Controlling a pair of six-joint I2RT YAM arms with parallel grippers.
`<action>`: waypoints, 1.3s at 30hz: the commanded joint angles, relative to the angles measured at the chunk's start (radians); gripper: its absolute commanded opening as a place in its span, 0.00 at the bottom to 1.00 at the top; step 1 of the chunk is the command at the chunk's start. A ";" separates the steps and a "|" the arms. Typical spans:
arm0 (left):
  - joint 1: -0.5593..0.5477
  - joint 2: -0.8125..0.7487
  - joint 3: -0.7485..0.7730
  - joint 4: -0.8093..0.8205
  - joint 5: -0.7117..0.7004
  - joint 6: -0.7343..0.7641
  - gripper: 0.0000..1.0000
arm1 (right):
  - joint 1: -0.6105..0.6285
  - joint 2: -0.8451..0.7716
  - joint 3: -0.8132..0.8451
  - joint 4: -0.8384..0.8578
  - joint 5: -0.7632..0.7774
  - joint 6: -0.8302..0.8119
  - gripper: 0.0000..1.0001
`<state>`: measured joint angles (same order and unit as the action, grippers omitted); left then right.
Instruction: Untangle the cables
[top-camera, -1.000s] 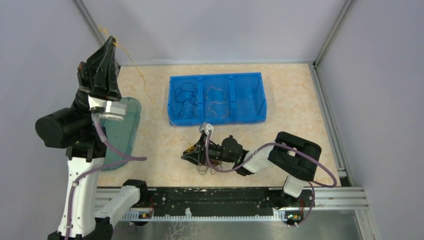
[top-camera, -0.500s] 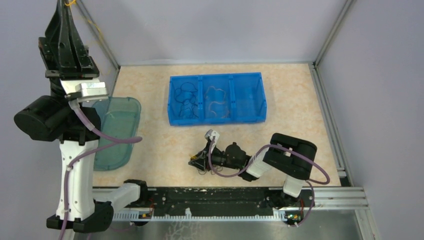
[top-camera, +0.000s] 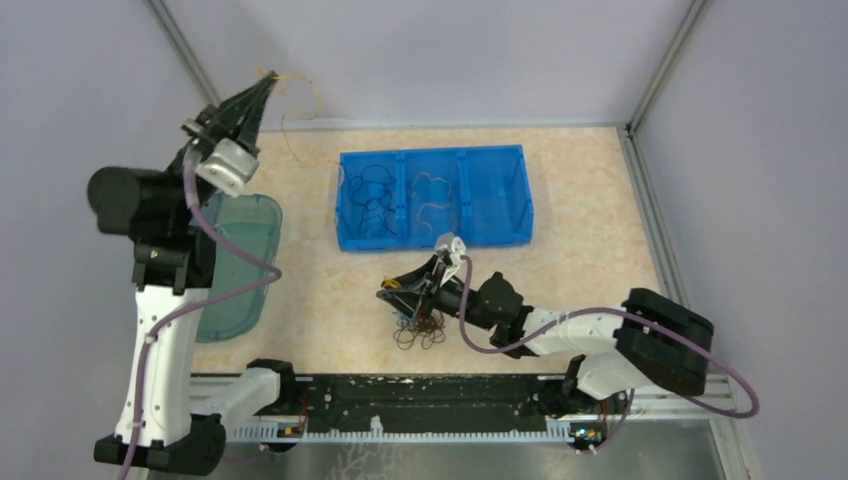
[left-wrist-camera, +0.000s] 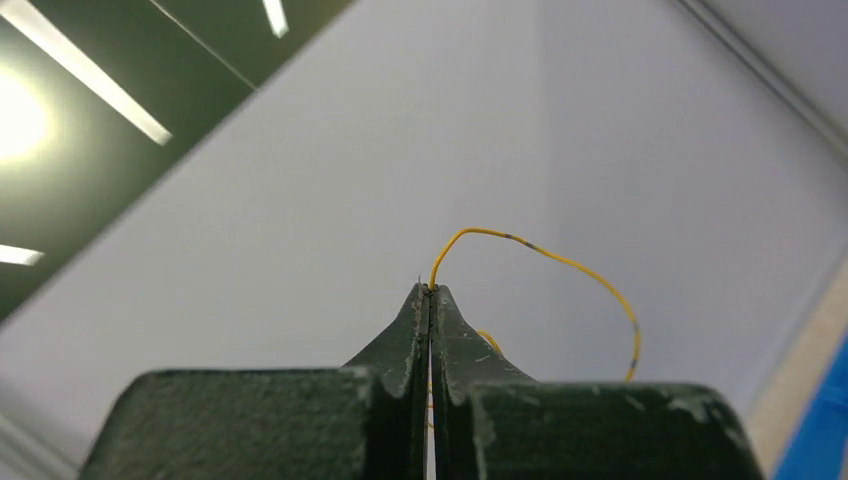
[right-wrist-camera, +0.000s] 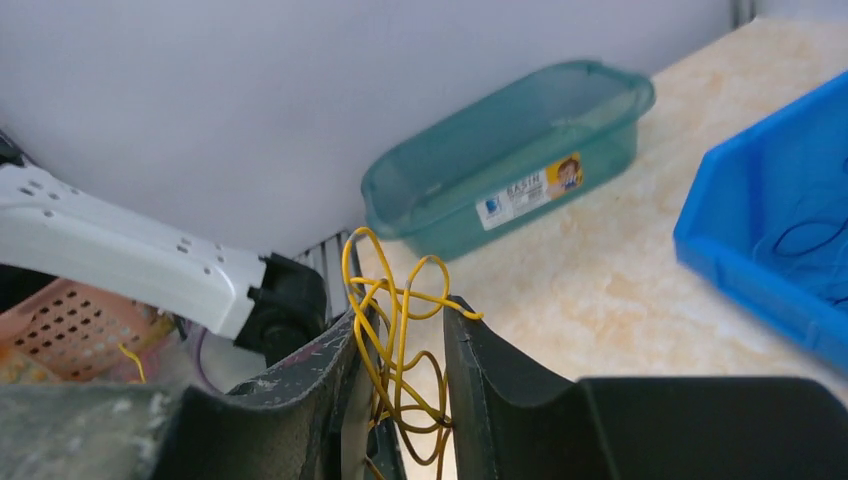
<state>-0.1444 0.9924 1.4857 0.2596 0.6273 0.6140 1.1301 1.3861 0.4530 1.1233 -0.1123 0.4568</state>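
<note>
My left gripper (top-camera: 262, 88) is raised high at the back left, shut on a thin yellow cable (top-camera: 296, 98) that loops free in the air beside it. In the left wrist view the jaws (left-wrist-camera: 430, 291) are pressed together on that yellow cable (left-wrist-camera: 560, 262). My right gripper (top-camera: 396, 292) is well above the table, in front of the blue bin. Its jaws stand apart in the right wrist view (right-wrist-camera: 405, 318), with yellow cable loops (right-wrist-camera: 400, 300) hanging between them. A dark and orange tangle (top-camera: 418, 328) lies below it.
A blue bin (top-camera: 520, 190) with three compartments stands at the back middle, with dark wires (top-camera: 368, 195) in its left part and brownish wires (top-camera: 433, 205) in the middle. A teal container (top-camera: 238, 262) stands at the left, also in the right wrist view (right-wrist-camera: 500, 160).
My left gripper has swung down and to the right with the yellow cable, now fully free of the tangle. My right arm has risen and lifted part of the tangle.
</note>
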 joint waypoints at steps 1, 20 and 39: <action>-0.004 0.021 -0.078 -0.139 0.106 -0.120 0.00 | 0.000 -0.142 0.035 -0.109 0.097 -0.061 0.31; -0.281 0.302 -0.174 -0.114 0.042 -0.108 0.00 | -0.018 -0.473 -0.073 -0.428 0.603 -0.118 0.34; -0.341 0.744 -0.006 -0.042 -0.105 -0.057 0.00 | -0.086 -0.611 -0.089 -0.552 0.745 -0.179 0.35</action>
<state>-0.4778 1.6672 1.4048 0.1921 0.5640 0.5091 1.0622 0.7982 0.3462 0.5686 0.6094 0.3061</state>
